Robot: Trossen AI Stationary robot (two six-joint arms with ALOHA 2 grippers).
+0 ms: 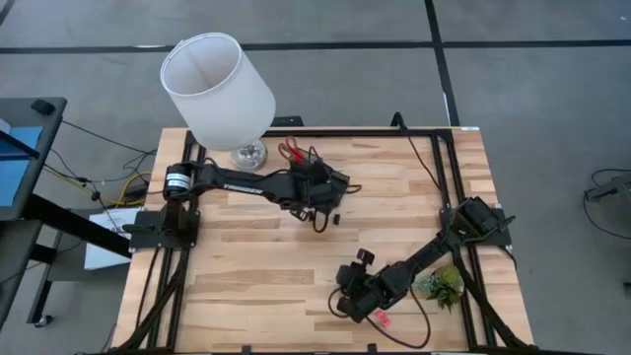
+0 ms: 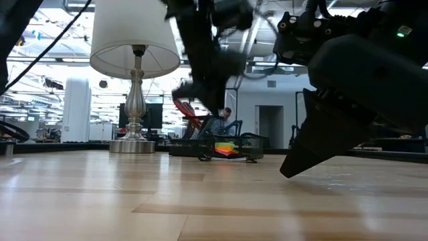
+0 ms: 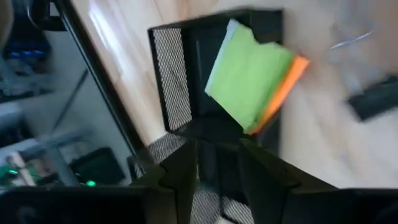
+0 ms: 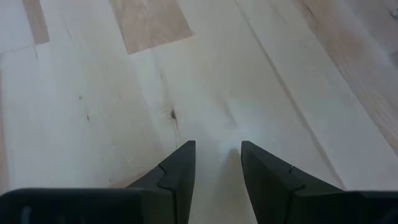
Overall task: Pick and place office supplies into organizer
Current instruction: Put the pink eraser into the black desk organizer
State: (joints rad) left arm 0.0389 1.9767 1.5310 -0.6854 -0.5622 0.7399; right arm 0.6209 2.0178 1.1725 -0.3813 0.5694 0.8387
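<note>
The black mesh organizer [image 3: 180,81] stands at the table's far middle [image 1: 340,180]. A lime-green sticky-note pad [image 3: 249,78] with an orange layer lies tilted in its low tray, one corner over the rim. Red-handled scissors [image 1: 289,151] stick up beside the lamp; in the low view they rise behind the organizer [image 2: 221,146]. My left gripper [image 3: 217,155] is open just above the tray [image 1: 315,200] and touches nothing. My right gripper [image 4: 217,155] is open over bare wood near the table's near edge [image 1: 345,301]. A small pink-red piece [image 1: 382,319] lies beside it.
A white-shaded lamp [image 1: 219,89] stands at the far left corner, close to the organizer. A small green plant [image 1: 441,284] sits under the right arm. A small dark piece [image 1: 337,218] lies on the wood near the left gripper. Bare wood stretches across the table's middle and near left.
</note>
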